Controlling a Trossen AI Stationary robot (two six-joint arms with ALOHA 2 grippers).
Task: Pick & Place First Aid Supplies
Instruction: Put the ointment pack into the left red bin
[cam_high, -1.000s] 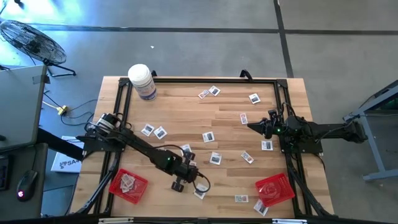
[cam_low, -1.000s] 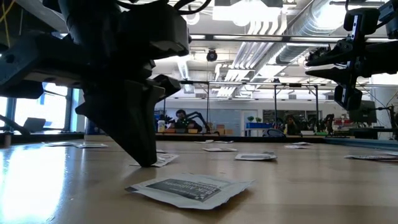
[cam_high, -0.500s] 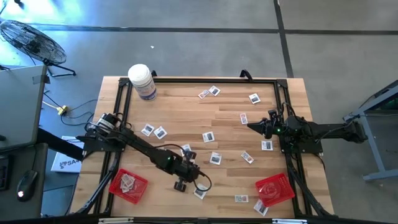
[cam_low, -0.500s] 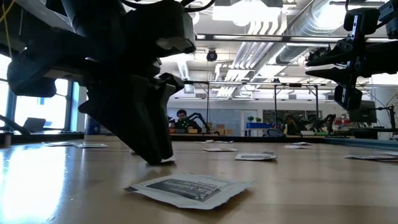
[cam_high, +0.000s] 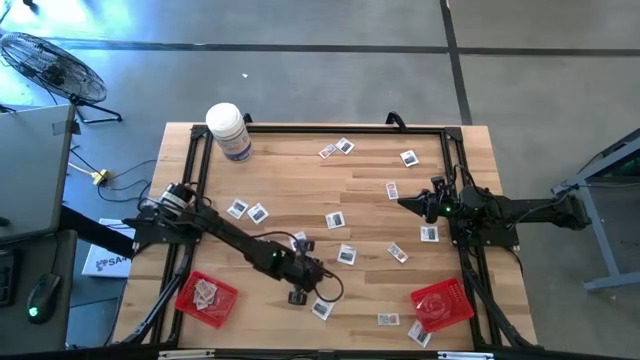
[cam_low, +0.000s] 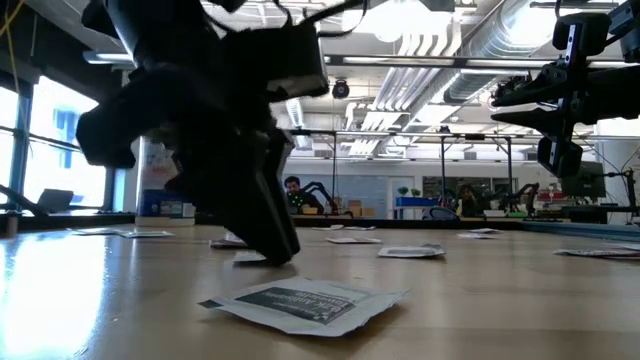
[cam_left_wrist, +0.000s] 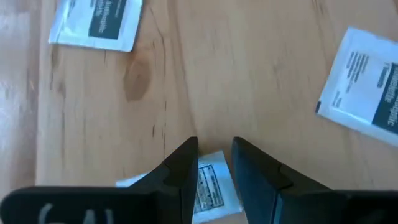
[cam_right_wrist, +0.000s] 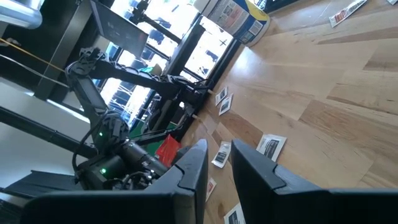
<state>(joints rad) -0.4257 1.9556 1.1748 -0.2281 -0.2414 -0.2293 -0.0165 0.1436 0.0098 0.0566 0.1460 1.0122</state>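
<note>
Small white square packets, the first aid supplies (cam_high: 338, 220), lie scattered flat on the wooden table. My left gripper (cam_left_wrist: 214, 144) slants down near the table's front middle (cam_high: 299, 294). Its fingers stand a little apart over one packet (cam_left_wrist: 210, 186) that lies flat under them. Another packet (cam_low: 305, 300) lies just nearer the front edge. My right gripper (cam_high: 405, 203) hovers level above the right side, open, with nothing between its fingers (cam_right_wrist: 217, 152). My left gripper comes down at a slant over a packet that lies flat on the table. The packet's printed face (cam_left_wrist: 211, 180) shows through the gap and reaches under one finger. I cannot tell whether the fingertips touch it.
A red tray (cam_high: 190, 305) at the front left holds a few packets. A second red tray (cam_high: 450, 290) sits at the front right. A large white bottle (cam_high: 229, 131) stands at the far left corner. A black frame (cam_high: 300, 131) runs along the table's edges.
My left gripper has rolled about its own axis and its fingertips have shifted a little toward the table's right edge, staying low at the tabletop. The packets have stayed where they lay.
</note>
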